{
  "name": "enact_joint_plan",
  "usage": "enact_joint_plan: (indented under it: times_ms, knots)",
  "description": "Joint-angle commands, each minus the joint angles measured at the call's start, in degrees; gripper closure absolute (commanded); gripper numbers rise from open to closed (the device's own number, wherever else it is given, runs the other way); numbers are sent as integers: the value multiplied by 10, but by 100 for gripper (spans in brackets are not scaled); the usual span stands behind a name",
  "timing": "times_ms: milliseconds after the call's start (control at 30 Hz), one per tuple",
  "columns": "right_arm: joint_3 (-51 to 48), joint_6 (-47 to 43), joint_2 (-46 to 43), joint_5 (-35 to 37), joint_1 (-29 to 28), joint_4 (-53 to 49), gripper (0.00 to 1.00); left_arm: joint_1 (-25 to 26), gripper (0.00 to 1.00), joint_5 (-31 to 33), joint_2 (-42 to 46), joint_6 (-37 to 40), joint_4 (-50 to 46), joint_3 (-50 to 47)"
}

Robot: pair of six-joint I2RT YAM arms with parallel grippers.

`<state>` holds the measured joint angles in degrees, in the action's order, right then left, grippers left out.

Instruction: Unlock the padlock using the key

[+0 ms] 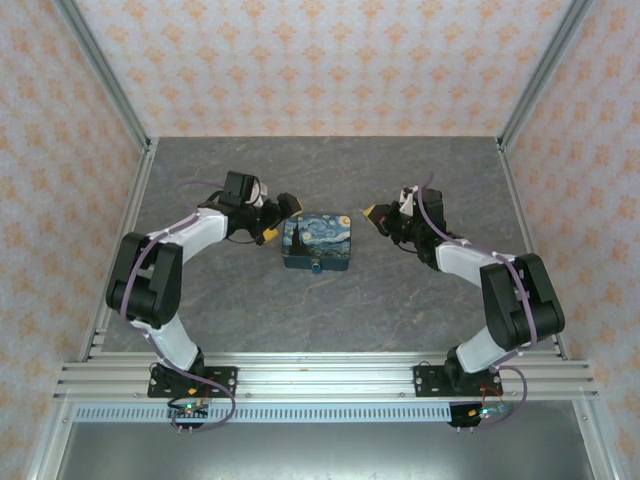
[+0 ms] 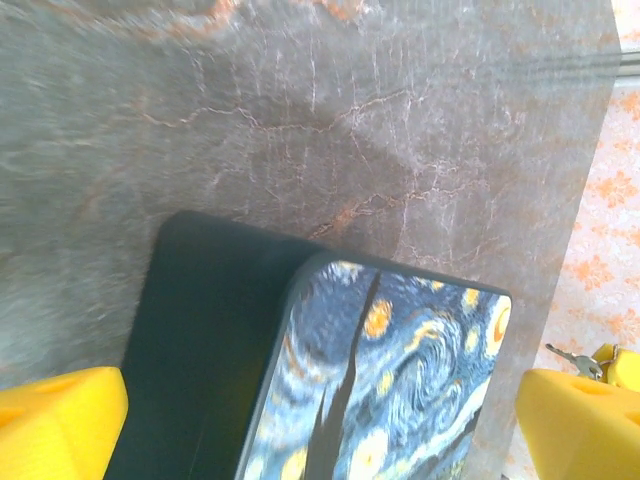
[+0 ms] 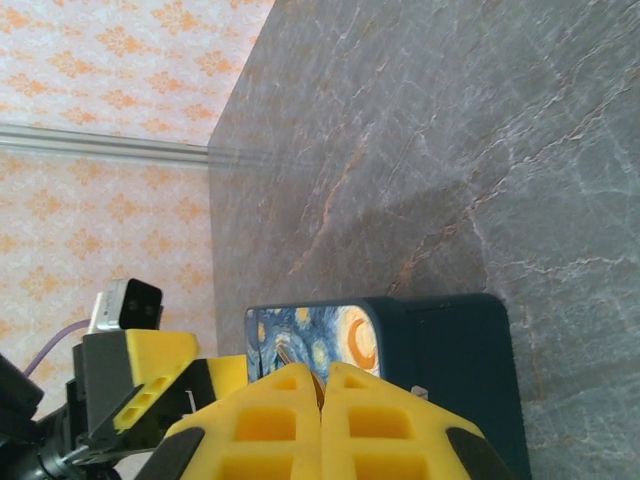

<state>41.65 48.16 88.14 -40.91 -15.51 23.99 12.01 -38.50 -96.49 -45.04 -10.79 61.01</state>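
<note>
Two grippers close in on the box (image 1: 317,243), which lies flat in the middle of the grey marbled table (image 1: 430,300), starry painted face up and teal edges showing. It's sealed all round, a closed box as far as the cameras show. A small teal nub (image 1: 316,266) sits at its near edge, too small to make out.

On the left, the left gripper (image 1: 282,220) has its yellow fingers spread wide, right beside the box's far-left corner. From the left wrist camera the box lies between the two fingertips, dark side wall towards the lens. Contact? Can't tell.

Over on the right, the right gripper (image 1: 372,212) has its fingers pressed tight together, pointing at the box's right end but clear of it. The left wrist camera catches that yellow tip past the box, and jutting from it is the key (image 2: 568,358). It's a thin silvery blade that seems to be pinched in those fingers, its head hidden.
</note>
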Motion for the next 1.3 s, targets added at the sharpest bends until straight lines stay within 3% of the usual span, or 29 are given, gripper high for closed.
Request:
enact_joint_plan:
  times_ms: [0,233,467,733,1000,1267]
  knots:
    - [0,1,-31,11,-14,12,100,-1,0,44,84,47,-58,-16]
    - [23,3,-26,10,-39,-2,100,65,0,83,224,105,-75,-119]
    - [35,13,-25,13,-58,-16,100,144,2,149,268,117,31,-241]
    - [36,24,-20,34,-84,-19,100,183,17,162,231,103,195,-306]
    - [40,36,-8,42,-87,-7,100,218,27,159,163,141,286,-303]
    - [49,37,1,39,-89,-13,100,246,37,208,102,170,390,-330]
